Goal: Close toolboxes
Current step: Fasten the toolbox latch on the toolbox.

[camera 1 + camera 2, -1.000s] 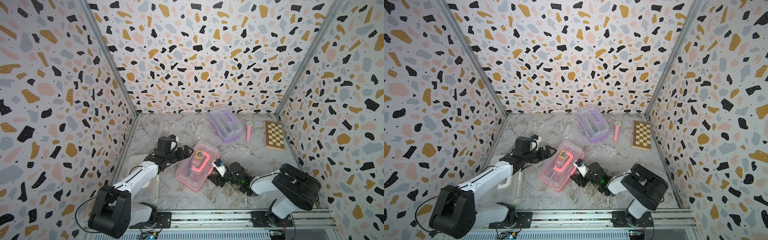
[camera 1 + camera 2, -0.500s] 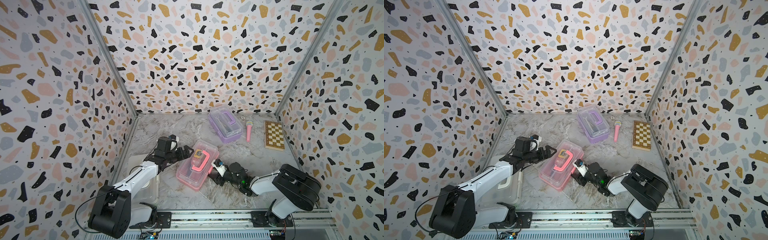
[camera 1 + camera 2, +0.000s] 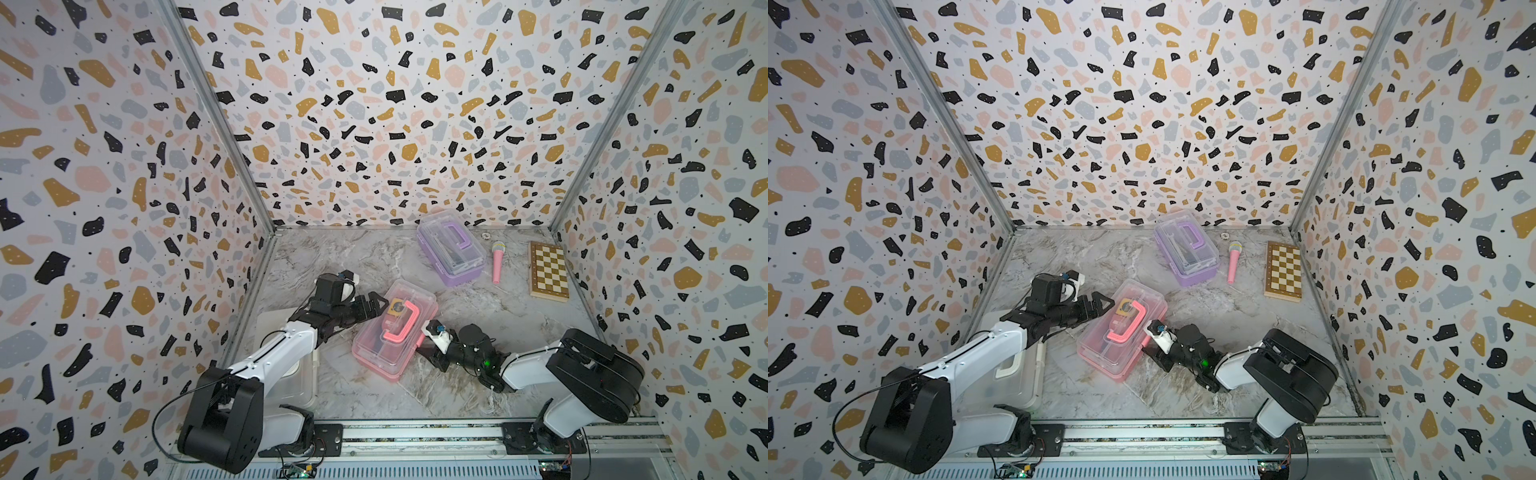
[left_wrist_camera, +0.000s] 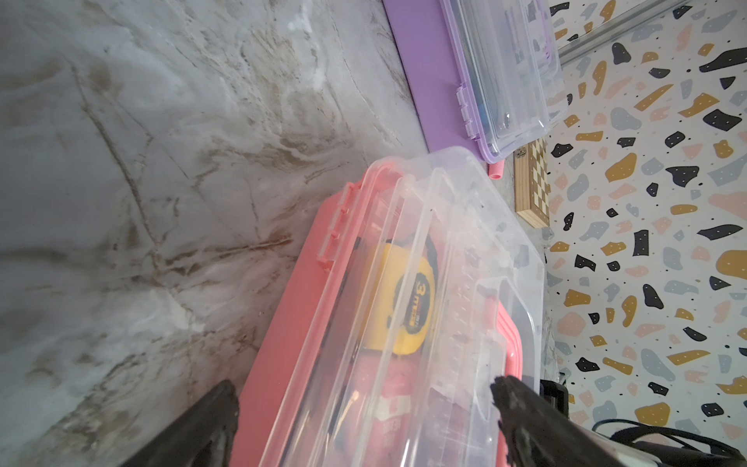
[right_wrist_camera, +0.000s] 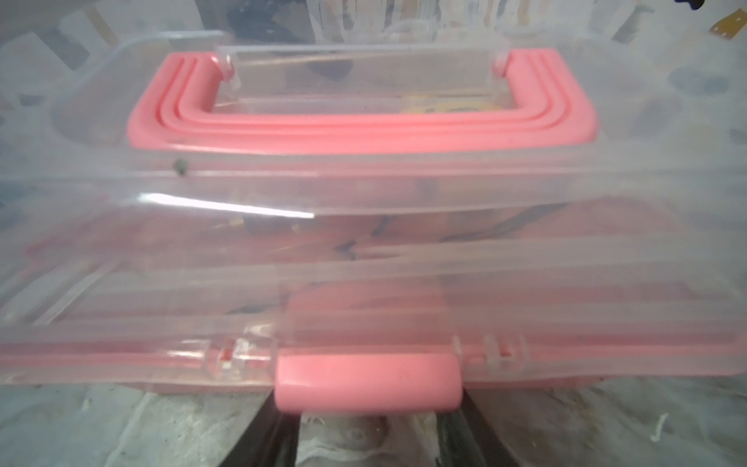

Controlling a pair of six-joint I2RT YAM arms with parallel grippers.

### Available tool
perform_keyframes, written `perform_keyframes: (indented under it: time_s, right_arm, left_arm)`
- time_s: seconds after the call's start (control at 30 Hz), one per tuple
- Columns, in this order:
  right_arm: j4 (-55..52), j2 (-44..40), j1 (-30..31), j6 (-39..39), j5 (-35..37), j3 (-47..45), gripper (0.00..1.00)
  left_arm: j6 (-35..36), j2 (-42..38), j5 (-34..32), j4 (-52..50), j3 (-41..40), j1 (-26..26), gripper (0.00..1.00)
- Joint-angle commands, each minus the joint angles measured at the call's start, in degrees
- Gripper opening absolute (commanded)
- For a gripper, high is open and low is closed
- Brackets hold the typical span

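- A robot test booth is shown, like one in a lab.
- Spotted walls [image 3: 395, 104] are set around a marble floor [image 3: 365, 257].
- A left arm [image 3: 282, 349] and a right arm [image 3: 590, 374] are bolted to a metal rail [image 3: 415, 434] at the front.

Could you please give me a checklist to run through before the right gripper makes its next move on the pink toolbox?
1. Pink toolbox lid lowered onto its base: ok, it looks down all along the rim.
2. Pink latch snapped shut: cannot tell.
3. Right gripper lined up with the latch, a finger at each side: ok.
4. Left gripper open, at the box's hinge side: ok.
5. Purple toolbox lid down: ok.
6. White toolbox, partly under the left arm, closed: cannot tell.
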Motion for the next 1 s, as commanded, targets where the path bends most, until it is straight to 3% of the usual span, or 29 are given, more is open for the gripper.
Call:
perform_keyframes:
  time_s: [0.0, 0.37, 0.7, 0.97]
  right_arm:
    - [-0.58, -2.70, -0.17, -0.53, -0.62, 1.74, 0.40]
    - [-22.40, -10.18, -0.20, -1.12, -0.40, 7.76, 0.36]
    - [-35.01, -8.79, -0.01, -2.96, -0.58, 14.78, 0.35]
    - [-44.33, -9.55, -0.02, -4.21, 0.15, 17.96, 0.35]
  left_arm:
    - [1.45, 0.26, 0.80, 0.42, 0.42, 0.21, 0.99]
    - [2.58, -2.98, -0.03, -3.14, -0.54, -1.02, 0.99]
    - [4.95, -3.09, -3.05, -5.12, -2.13, -6.32, 0.99]
    - [6.50, -1.14, -5.32, -6.00, -2.05, -7.57, 0.99]
